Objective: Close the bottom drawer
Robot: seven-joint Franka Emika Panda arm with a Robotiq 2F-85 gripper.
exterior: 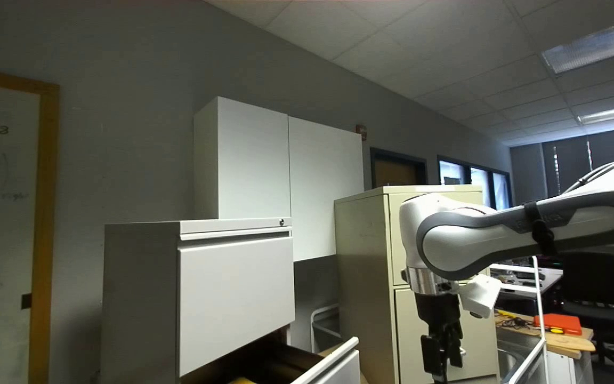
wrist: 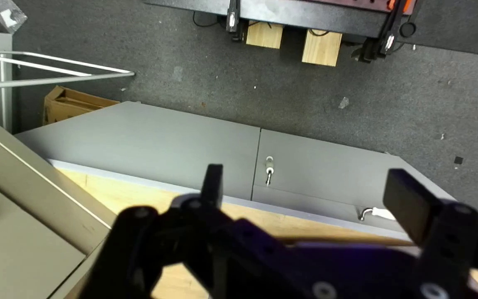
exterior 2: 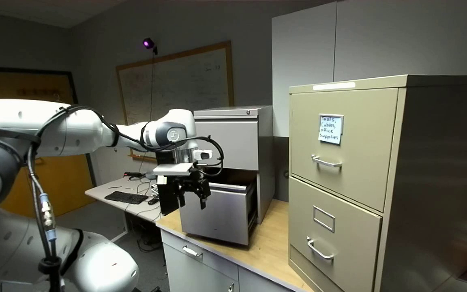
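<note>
Exterior view: your pincer (exterior 2: 192, 202) stood spread; bottom drawer (exterior 2: 223, 217) looked heavy, rigid, best pushed at near face's (exterior 2: 217, 223) centre.

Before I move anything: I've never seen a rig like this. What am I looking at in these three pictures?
The machine is a single white robot arm ending in a black gripper. Two pictures come from cameras standing outside it; the third, the wrist view, looks down past the gripper. On the wooden counter stand a grey cabinet and a beige filing cabinet. The grey one's bottom drawer, the one to close, is pulled out. The gripper is open and holds nothing.
</note>
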